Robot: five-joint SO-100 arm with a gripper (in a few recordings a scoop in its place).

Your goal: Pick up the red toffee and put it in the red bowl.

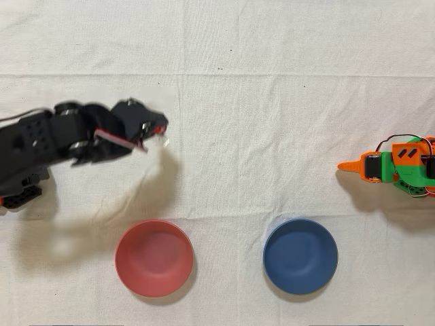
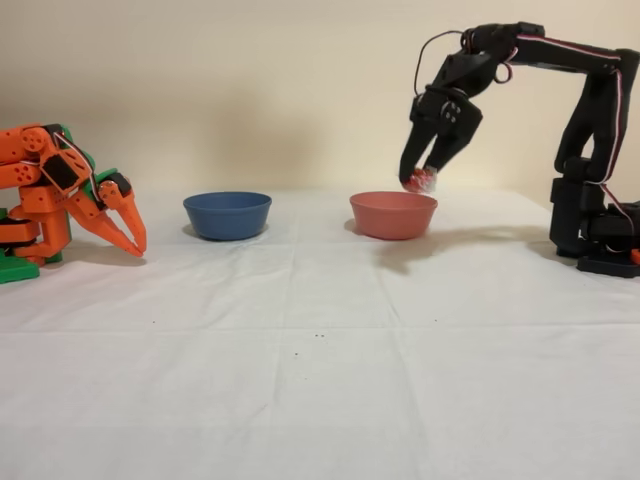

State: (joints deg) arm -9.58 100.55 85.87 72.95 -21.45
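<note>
We see the black arm (image 2: 590, 120) reaching in from the right, its hand (image 2: 420, 180) raised with the red toffee (image 2: 421, 181) pinched between the fingertips. The toffee hangs in the air short of the red bowl (image 2: 393, 215), not touching it. Left of that bowl stands a dark blue bowl (image 2: 227, 215), apart from it. At far left an orange arm (image 2: 65, 195) sits idle on the white-clothed table (image 2: 320, 380).

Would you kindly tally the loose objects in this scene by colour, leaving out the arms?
Red: 2, the red bowl and the red toffee gripped in the black arm's end effector
Blue: 1, the blue bowl
Total: 3
</note>
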